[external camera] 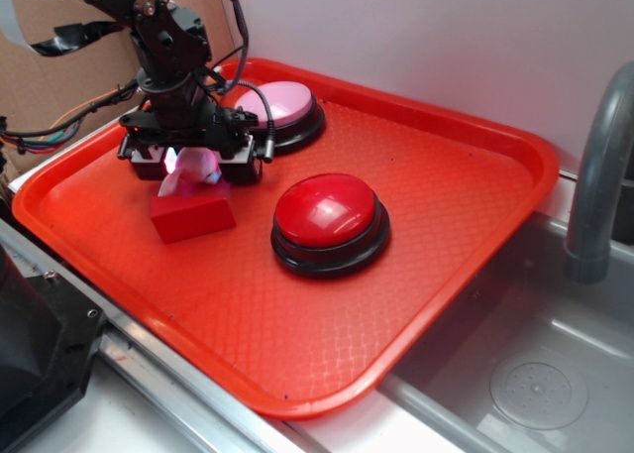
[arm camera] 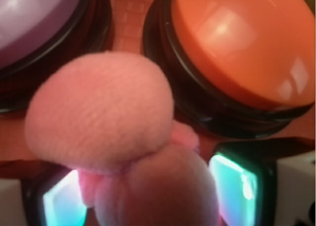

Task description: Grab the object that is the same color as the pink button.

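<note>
Fuzzy pink plush toy point(arm camera: 106, 119) (lumpy, rounded) sits just beside the pale pink button point(external camera: 280, 104).

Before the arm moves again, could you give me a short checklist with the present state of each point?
1. Pink plush toy sits between the fingers: ok.
2. Gripper closed firmly on the toy: cannot tell.
3. Toy lifted off the red tray: cannot tell.
4. Red wedge block not caught in the grasp: ok; it lies below the gripper.
5. Toy colour matches the pink button: ok.
</note>
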`<action>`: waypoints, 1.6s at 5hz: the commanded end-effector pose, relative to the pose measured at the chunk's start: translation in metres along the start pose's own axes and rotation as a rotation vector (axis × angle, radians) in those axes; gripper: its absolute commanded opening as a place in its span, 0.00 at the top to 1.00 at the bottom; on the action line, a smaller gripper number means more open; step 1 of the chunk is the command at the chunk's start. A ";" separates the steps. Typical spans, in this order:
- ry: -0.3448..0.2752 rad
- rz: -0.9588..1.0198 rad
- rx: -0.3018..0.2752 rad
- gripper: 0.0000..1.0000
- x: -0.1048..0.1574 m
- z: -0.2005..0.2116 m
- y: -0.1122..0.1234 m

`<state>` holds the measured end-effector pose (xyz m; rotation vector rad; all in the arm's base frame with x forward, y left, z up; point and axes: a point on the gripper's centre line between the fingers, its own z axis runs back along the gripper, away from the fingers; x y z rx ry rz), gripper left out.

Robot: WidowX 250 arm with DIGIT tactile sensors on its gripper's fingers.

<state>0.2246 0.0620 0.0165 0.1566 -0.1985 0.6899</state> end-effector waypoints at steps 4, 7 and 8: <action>0.008 -0.351 -0.162 1.00 0.020 0.120 -0.023; -0.061 -0.429 -0.267 1.00 -0.012 0.213 -0.012; -0.021 -0.357 -0.207 1.00 -0.002 0.204 -0.007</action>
